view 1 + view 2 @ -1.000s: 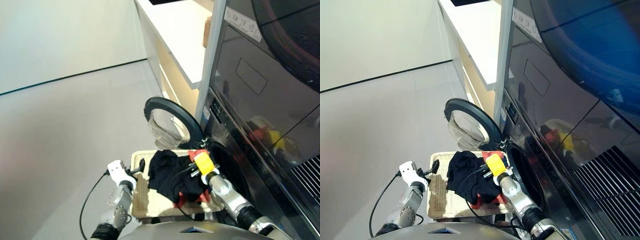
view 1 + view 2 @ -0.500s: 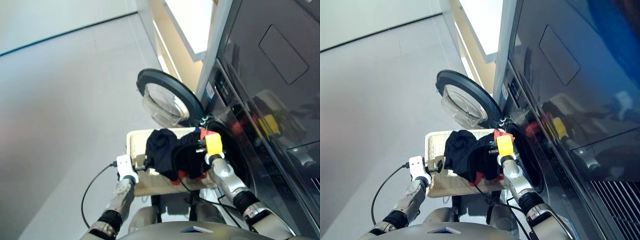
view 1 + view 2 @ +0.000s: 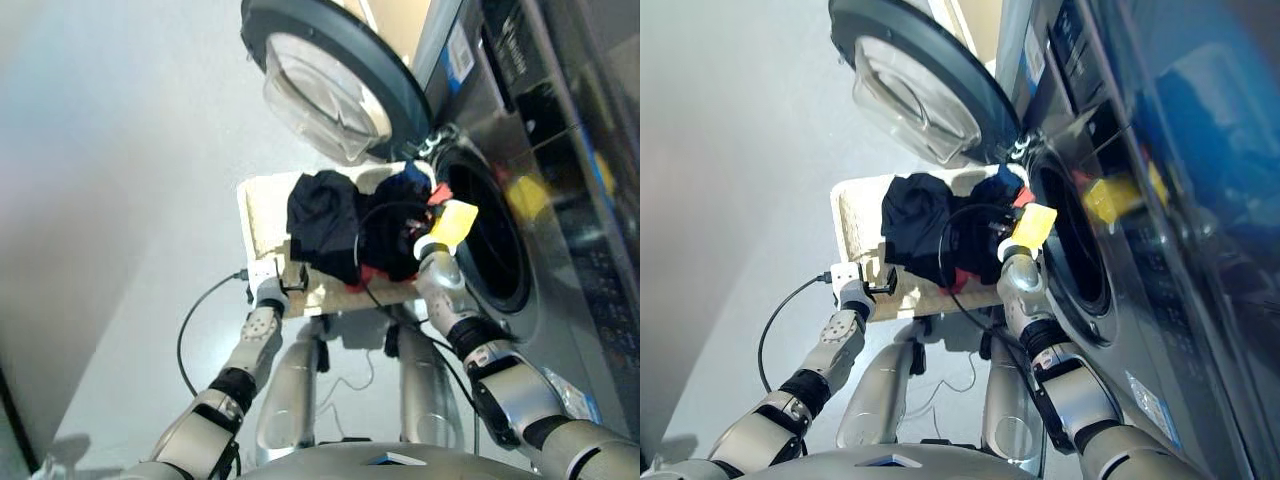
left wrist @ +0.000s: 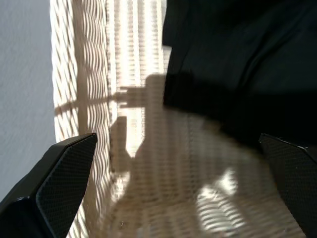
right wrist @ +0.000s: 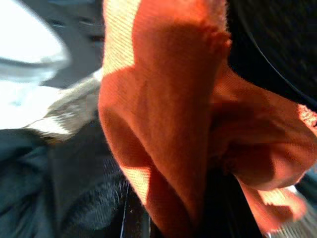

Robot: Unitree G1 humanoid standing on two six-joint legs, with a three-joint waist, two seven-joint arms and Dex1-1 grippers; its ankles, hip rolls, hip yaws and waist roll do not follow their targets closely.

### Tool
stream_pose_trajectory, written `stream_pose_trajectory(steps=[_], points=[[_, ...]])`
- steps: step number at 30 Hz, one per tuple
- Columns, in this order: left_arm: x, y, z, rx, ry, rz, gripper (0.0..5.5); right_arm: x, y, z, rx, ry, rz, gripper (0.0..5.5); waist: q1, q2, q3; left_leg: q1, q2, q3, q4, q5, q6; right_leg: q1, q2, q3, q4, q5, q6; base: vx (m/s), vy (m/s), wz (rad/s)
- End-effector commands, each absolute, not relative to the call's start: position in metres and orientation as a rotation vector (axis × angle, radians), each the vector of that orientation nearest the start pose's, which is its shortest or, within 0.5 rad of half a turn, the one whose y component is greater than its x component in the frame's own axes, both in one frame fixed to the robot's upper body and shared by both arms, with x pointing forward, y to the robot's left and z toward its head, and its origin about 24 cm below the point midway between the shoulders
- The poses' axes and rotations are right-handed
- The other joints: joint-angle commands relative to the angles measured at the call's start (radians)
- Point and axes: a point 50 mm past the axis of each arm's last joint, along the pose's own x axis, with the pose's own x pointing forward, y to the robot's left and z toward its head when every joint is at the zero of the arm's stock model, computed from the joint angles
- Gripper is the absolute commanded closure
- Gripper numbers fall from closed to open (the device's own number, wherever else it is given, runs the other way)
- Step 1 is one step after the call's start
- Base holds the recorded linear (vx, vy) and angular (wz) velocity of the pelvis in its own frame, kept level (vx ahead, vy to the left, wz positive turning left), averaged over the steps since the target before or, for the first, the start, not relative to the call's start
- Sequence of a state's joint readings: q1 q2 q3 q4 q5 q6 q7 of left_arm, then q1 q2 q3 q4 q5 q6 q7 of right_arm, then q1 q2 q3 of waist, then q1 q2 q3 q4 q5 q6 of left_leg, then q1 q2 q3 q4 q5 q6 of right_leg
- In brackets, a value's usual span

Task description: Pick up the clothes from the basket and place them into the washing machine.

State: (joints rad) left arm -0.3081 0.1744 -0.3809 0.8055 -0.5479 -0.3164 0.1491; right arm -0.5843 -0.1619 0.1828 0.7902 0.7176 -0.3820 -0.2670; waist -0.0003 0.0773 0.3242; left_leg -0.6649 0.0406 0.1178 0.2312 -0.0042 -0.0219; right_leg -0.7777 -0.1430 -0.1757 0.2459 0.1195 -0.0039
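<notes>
Head-camera and wrist views at a dark grey glossy front-loading washing machine (image 3: 560, 200), whose round black-rimmed clear-glass porthole door (image 3: 325, 75) stands swung open at about 11 o'clock from the dark drum opening (image 3: 490, 240). Just beside the opening, at its 9 o'clock, sits a shallow rectangular cream-white woven wicker basket (image 3: 262, 215), its near rim toward the robot. A bundle of soft clothes (image 3: 340, 230), mostly black with red and dark blue pieces, lies heaped in the basket and covers most of its right half; a red piece at the bundle's 2 o'clock edge lies nearest the drum opening. The left gripper (image 3: 285, 275), with two black fingers (image 4: 64, 181) spread wide apart, rests at the basket's near left rim, at about 7 o'clock from the bundle; the left wrist view shows bare ribbed wicker between the fingers and black cloth (image 4: 237, 64) beyond, untouched. The right gripper (image 3: 420, 235) is buried in the bundle's right side, at about 3 o'clock; the right wrist view is filled by folded red cloth (image 5: 168, 114) over black fabric, which hides the fingers, so whether they are apart or clamped cannot be told. A black cable (image 3: 195, 325) trails from the left wrist.
</notes>
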Motion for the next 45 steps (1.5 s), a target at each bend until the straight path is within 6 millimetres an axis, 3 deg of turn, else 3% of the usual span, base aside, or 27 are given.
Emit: stream_pose_trajectory(steps=[1, 4, 9, 10, 11, 14, 17, 18, 20, 23, 25, 31, 32, 33, 36, 38, 40, 41, 45], points=[[0.283, 0.156, -0.028, -0.134, 0.193, 0.068, 0.0, 0.352, -0.156, 0.072, 0.551, -0.147, -0.283, 5.5, -0.015, 0.029, -0.063, -0.122, 0.005, -0.002, 0.125, -0.061, 0.019, -0.04, -0.018, 0.06, 0.098, -0.117, 0.087, 0.0, 0.0, 0.0], [0.291, 0.159, -0.019, -0.156, 0.163, 0.092, 0.0, 0.36, -0.169, 0.083, 0.616, -0.185, -0.342, 5.5, -0.012, 0.042, -0.067, -0.178, 0.01, -0.004, 0.166, -0.078, 0.021, -0.102, -0.018, 0.076, 0.138, -0.13, 0.085, 0.0, 0.0, 0.0], [0.296, 0.155, -0.006, -0.191, 0.101, 0.069, 0.0, 0.375, -0.201, 0.127, 0.884, -0.356, -0.51, 5.5, 0.007, 0.08, -0.076, -0.256, 0.01, -0.005, 0.208, -0.099, 0.022, -0.205, -0.011, 0.105, 0.2, -0.157, 0.078, 0.0, 0.0, 0.0], [0.293, 0.153, -0.009, -0.188, 0.113, 0.048, 0.0, 0.379, -0.213, 0.148, 0.967, -0.426, -0.564, 5.5, 0.012, 0.095, -0.077, -0.276, 0.012, -0.001, 0.221, -0.106, 0.025, -0.234, -0.004, 0.117, 0.218, -0.164, 0.076, 0.0, 0.0, 0.0], [0.294, 0.153, -0.008, -0.188, 0.11, 0.046, 0.0, 0.38, -0.214, 0.149, 0.968, -0.429, -0.566, 5.5, 0.018, 0.093, -0.079, -0.282, 0.014, 0.001, 0.225, -0.109, 0.025, -0.241, -0.003, 0.12, 0.222, -0.165, 0.076, 0.0, 0.0, 0.0], [0.288, 0.154, -0.017, -0.182, 0.151, 0.038, 0.0, 0.382, -0.238, 0.198, 1.047, -0.586, -0.607, 5.5, 0.027, 0.112, -0.079, -0.319, 0.022, 0.016, 0.262, -0.131, 0.036, -0.303, 0.01, 0.152, 0.258, -0.172, 0.076, 0.017, 0.024, -0.139], [0.283, 0.158, -0.024, -0.174, 0.184, 0.051, 0.0, 0.379, -0.264, 0.234, 1.022, -0.683, -0.668, 5.5, 0.038, 0.119, -0.081, -0.331, 0.028, 0.028, 0.272, -0.143, 0.041, -0.334, 0.019, 0.175, 0.272, -0.175, 0.076, 0.025, 0.014, -0.338], [0.284, 0.157, -0.023, -0.176, 0.181, 0.049, 0.0, 0.379, -0.265, 0.236, 1.02, -0.686, -0.669, 5.5, 0.041, 0.12, -0.08, -0.333, 0.029, 0.03, 0.273, -0.144, 0.041, -0.337, 0.02, 0.177, 0.274, -0.175, 0.076, 0.022, 0.001, -0.195], [0.281, 0.16, -0.027, -0.181, 0.196, 0.059, 0.0, 0.372, -0.283, 0.266, 0.978, -0.772, -0.692, 5.5, 0.047, 0.124, -0.08, -0.337, 0.032, 0.035, 0.28, -0.151, 0.044, -0.355, 0.029, 0.191, 0.29, -0.178, 0.076, 0.0, 0.0, 0.0], [0.28, 0.16, -0.027, -0.198, 0.189, 0.068, 0.0, 0.36, -0.297, 0.288, 0.972, -0.881, -0.701, 5.5, 0.05, 0.125, -0.081, -0.341, 0.033, 0.036, 0.284, -0.154, 0.045, -0.364, 0.031, 0.195, 0.296, -0.181, 0.076, 0.005, -0.006, -0.061], [0.279, 0.159, -0.029, -0.204, 0.193, 0.068, 0.0, 0.344, -0.317, 0.303, 0.961, -0.987, -0.764, 5.5, 0.049, 0.128, -0.091, -0.342, 0.032, 0.022, 0.283, -0.151, 0.038, -0.364, 0.031, 0.191, 0.303, -0.187, 0.075, 0.031, -0.062, -0.052], [0.276, 0.158, -0.031, -0.192, 0.198, 0.064, 0.0, 0.339, -0.335, 0.286, 0.924, -0.932, -0.914, 5.5, 0.043, 0.127, -0.117, -0.333, 0.026, 0.011, 0.256, -0.145, 0.03, -0.349, 0.031, 0.173, 0.29, -0.187, 0.074, 0.0, 0.0, 0.0], [0.278, 0.158, -0.029, -0.192, 0.193, 0.068, 0.0, 0.347, -0.328, 0.276, 0.88, -0.871, -0.882, 2.55, 0.04, 0.118, -0.12, -0.331, 0.026, 0.01, 0.252, -0.145, 0.03, -0.344, 0.033, 0.168, 0.28, -0.18, 0.074, 0.0, 0.0, 0.0], [0.278, 0.159, -0.029, -0.194, 0.193, 0.073, 0.0, 0.353, -0.324, 0.265, 0.841, -0.809, -0.852, 0.0, 0.038, 0.113, -0.121, -0.331, 0.028, 0.008, 0.248, -0.143, 0.029, -0.341, 0.034, 0.164, 0.274, -0.176, 0.074, -0.005, -0.053, 0.034], [0.28, 0.159, -0.029, -0.199, 0.194, 0.074, 0.0, 0.372, -0.303, 0.231, 0.742, -0.635, -0.757, 0.0, 0.031, 0.097, -0.124, -0.323, 0.031, 0.008, 0.229, -0.134, 0.023, -0.322, 0.036, 0.153, 0.243, -0.158, 0.074, 0.0, 0.0, 0.0], [0.282, 0.158, -0.028, -0.207, 0.19, 0.072, 0.0, 0.382, -0.275, 0.208, 0.676, -0.543, -0.645, 0.0, 0.02, 0.087, -0.121, -0.314, 0.033, 0.009, 0.21, -0.124, 0.017, -0.305, 0.037, 0.145, 0.218, -0.143, 0.074, 0.0, 0.0, 0.0], [0.283, 0.157, -0.027, -0.209, 0.186, 0.069, 0.0, 0.384, -0.261, 0.196, 0.662, -0.509, -0.588, 0.0, 0.011, 0.082, -0.12, -0.304, 0.033, 0.01, 0.196, -0.117, 0.014, -0.293, 0.036, 0.14, 0.203, -0.136, 0.074, 0.0, 0.0, 0.0], [0.286, 0.156, -0.023, -0.22, 0.167, 0.063, 0.0, 0.386, -0.24, 0.179, 0.618, -0.456, -0.491, 0.0, 0.006, 0.071, -0.118, -0.296, 0.03, 0.012, 0.18, -0.108, 0.009, -0.278, 0.036, 0.135, 0.18, -0.123, 0.075, 0.0, 0.0, 0.0], [0.289, 0.158, -0.017, -0.241, 0.139, 0.067, 0.0, 0.385, -0.206, 0.156, 0.539, -0.381, -0.348, 0.0, -0.001, 0.056, -0.113, -0.271, 0.023, 0.012, 0.131, -0.082, 0.001, -0.241, 0.033, 0.12, 0.123, -0.099, 0.08, 0.0, 0.0, 0.0]])
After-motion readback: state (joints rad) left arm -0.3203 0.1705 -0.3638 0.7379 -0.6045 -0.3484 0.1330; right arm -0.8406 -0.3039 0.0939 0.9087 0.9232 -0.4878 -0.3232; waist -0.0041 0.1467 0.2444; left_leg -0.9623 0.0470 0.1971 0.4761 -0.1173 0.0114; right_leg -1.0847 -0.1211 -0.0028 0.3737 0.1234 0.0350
